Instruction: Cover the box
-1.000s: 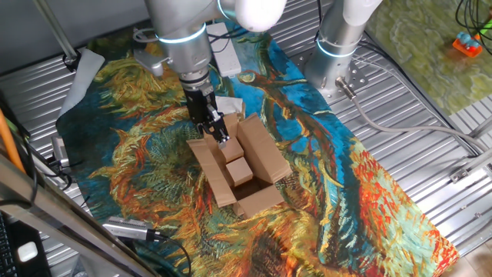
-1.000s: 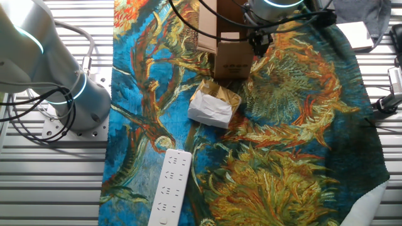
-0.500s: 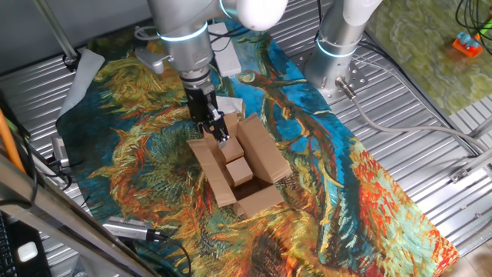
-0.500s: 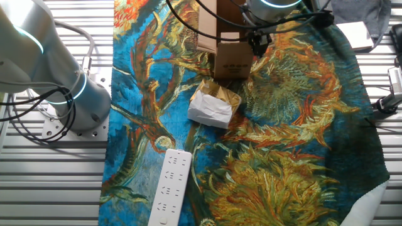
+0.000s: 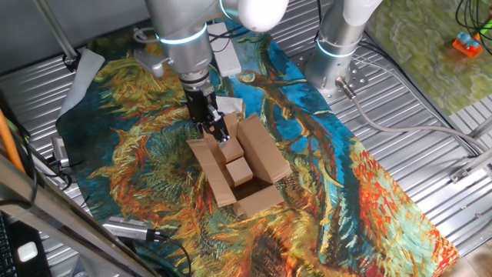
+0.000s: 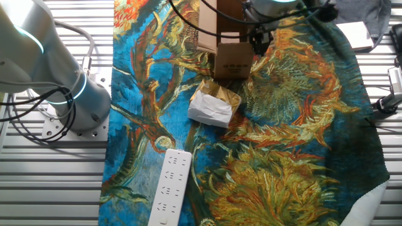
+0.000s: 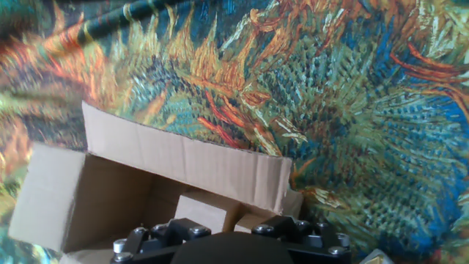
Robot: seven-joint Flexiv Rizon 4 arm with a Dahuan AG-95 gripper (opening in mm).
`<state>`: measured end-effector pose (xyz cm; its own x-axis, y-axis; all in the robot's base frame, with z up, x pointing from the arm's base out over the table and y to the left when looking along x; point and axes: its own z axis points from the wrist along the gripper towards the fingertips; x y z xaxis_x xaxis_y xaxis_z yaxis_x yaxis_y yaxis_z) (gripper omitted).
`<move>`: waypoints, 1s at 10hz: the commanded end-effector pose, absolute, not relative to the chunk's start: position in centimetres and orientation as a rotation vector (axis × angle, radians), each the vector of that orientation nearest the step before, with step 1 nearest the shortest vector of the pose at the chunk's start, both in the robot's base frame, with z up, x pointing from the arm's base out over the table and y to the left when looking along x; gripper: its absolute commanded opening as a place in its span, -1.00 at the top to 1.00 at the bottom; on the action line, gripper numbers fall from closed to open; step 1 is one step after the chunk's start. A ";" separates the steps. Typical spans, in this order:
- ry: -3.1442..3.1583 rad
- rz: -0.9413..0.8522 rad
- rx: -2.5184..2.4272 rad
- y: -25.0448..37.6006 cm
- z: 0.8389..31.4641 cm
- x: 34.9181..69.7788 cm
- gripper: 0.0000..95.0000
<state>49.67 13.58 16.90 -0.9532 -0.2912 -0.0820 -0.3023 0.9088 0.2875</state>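
Observation:
The box is a small brown carton in the middle of the patterned cloth, its flaps spread open. Two small cardboard blocks lie inside it. My gripper points down at the box's far left corner, next to the far flap; its dark fingers are wide open with nothing between them. In the other fixed view the box is at the top and the gripper hangs just right of it. The hand view shows an open flap and blocks inside; the fingers show along its bottom edge.
A crumpled white-and-tan paper packet lies on the cloth close to the box. A white power strip lies farther off on the cloth. A second robot's base stands on the metal table beside the cloth.

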 end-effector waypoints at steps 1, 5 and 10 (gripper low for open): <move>3.030 0.464 -0.539 13.5 17.0 49.6 -0.60; 3.021 0.362 -0.651 13.5 16.9 49.6 -0.60; 2.999 0.397 -0.739 13.5 16.9 49.6 -0.60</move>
